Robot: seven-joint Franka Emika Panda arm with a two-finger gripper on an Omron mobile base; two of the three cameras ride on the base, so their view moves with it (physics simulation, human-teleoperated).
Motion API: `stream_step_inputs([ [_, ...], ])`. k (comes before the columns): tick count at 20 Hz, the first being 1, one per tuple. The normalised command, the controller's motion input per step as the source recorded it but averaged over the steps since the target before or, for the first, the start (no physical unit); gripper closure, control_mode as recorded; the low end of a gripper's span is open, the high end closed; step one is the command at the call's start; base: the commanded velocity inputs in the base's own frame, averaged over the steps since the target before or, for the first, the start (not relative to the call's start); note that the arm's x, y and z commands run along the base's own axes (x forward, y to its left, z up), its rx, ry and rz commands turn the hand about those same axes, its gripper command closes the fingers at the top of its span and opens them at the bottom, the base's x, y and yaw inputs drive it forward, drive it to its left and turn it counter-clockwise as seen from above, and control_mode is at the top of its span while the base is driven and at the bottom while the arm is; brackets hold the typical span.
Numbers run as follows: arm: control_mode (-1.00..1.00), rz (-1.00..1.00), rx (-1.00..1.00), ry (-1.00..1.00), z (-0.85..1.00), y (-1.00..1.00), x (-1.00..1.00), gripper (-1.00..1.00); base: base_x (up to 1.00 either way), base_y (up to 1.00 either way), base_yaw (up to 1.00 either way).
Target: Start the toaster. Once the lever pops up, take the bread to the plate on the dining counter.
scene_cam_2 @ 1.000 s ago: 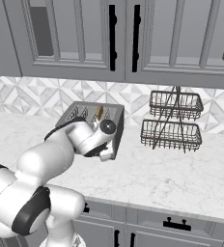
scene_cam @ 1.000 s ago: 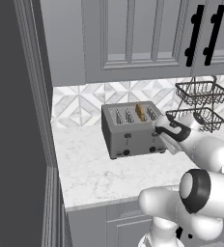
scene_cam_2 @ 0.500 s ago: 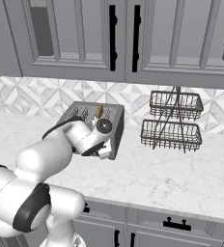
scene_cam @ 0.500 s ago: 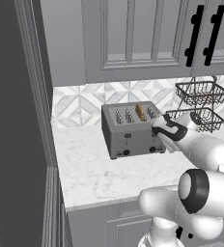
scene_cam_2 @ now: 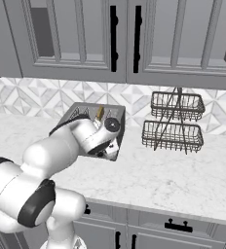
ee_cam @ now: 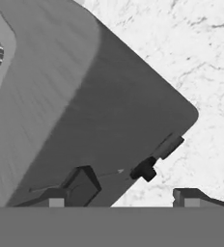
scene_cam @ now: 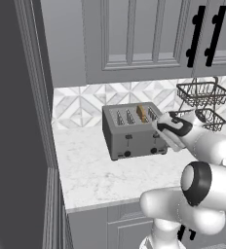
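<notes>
Grey brushed metal makes up the boxy four-slot toaster (scene_cam: 133, 132), which stands on the white marble-veined worktop (scene_cam: 105, 175) near the patterned tile backsplash (scene_cam: 81, 104), its front face turned toward the worktop's near edge. A tan-brown slice of bread (scene_cam: 142, 113) stands upright in one of its slots, its top showing above the rim. On the front face a small dark lever (scene_cam: 128, 138) sits above a round black knob (scene_cam: 127, 153), with a second knob (scene_cam: 153, 151) further right.

The white arm's two-finger gripper (ee_cam: 128, 193) is at the toaster's right front corner. In the hand view its jaws stand apart: one dark fingertip (ee_cam: 82, 184) lies against the toaster's front face and the other (ee_cam: 191, 197) is off the corner, above the marble. Between them a dark knob (ee_cam: 145, 170) and a small dark lever (ee_cam: 168, 145) stick out from the face, and nothing is gripped.

To the right of the toaster, well apart, stands a two-tier dark wire basket rack (scene_cam_2: 175, 121). Grey panelled wall cabinets with black handles (scene_cam_2: 124, 39) hang above.
</notes>
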Motion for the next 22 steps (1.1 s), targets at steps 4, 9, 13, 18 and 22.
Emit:
stream_step_inputs([
  [4,-1.0,0.31,-0.2,0.02,-1.0,0.0,-0.09,-1.0,0.0,0.0,0.0],
  [9,-1.0,0.31,-0.3,0.01,-1.0,0.09,-0.09,-1.0,0.0,0.0,0.0],
  [13,-1.0,0.3,-0.33,0.0,-1.0,0.21,-0.26,-1.0,0.0,0.0,0.0],
  [18,-1.0,0.23,-0.37,-0.17,-0.48,0.17,-0.68,-1.0,0.0,0.0,0.0],
  [22,-1.0,0.17,-0.09,-0.17,0.03,-0.01,-0.75,-1.0,0.0,0.0,0.0],
])
